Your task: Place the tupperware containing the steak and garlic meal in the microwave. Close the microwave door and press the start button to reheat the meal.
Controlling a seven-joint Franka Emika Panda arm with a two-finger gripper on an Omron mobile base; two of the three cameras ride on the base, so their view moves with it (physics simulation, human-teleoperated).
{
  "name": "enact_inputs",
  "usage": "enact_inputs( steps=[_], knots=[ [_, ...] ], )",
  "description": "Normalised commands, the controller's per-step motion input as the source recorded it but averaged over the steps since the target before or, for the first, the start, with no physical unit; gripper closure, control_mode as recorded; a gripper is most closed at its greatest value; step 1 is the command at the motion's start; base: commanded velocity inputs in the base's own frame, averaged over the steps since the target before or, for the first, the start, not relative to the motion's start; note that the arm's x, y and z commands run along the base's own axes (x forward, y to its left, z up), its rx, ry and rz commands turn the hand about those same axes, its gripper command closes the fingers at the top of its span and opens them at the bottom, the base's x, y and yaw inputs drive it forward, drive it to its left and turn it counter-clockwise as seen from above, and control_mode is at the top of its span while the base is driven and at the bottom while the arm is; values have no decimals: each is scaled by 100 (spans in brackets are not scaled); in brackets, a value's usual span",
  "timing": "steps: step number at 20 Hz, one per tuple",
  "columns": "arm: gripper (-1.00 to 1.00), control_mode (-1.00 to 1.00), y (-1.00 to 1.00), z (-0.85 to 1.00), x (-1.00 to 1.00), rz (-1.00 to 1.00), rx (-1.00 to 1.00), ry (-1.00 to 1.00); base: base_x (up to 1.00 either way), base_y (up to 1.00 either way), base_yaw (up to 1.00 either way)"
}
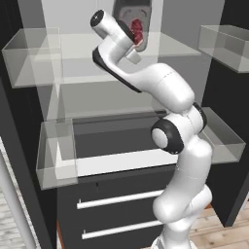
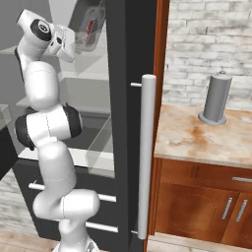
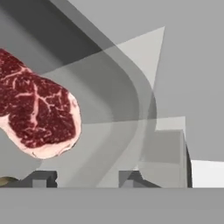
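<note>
Reaching up into the open fridge, the arm is at the near rim of the tupperware [image 1: 127, 14], which appears tilted above the upper shelf [image 1: 78, 46]. The steak [image 3: 37, 116] lies inside the tub. Whether the fingers clamp the rim cannot be told.
</note>
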Motion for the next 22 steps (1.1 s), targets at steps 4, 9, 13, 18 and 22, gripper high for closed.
enact_inputs(
  steps=[4,9,13,18,22],
  knots=[
    [100,-100,23,49,-50,0,0,6,0,0,0],
    [100,-100,42,48,-67,0,-1,19,0,0,0],
    [100,-100,35,-24,-82,0,-9,3,0,0,0],
    [100,-100,0,-91,-100,0,-5,-5,0,0,0],
    [100,-100,-28,-100,-79,0,0,-24,0,0,0]
  ],
)
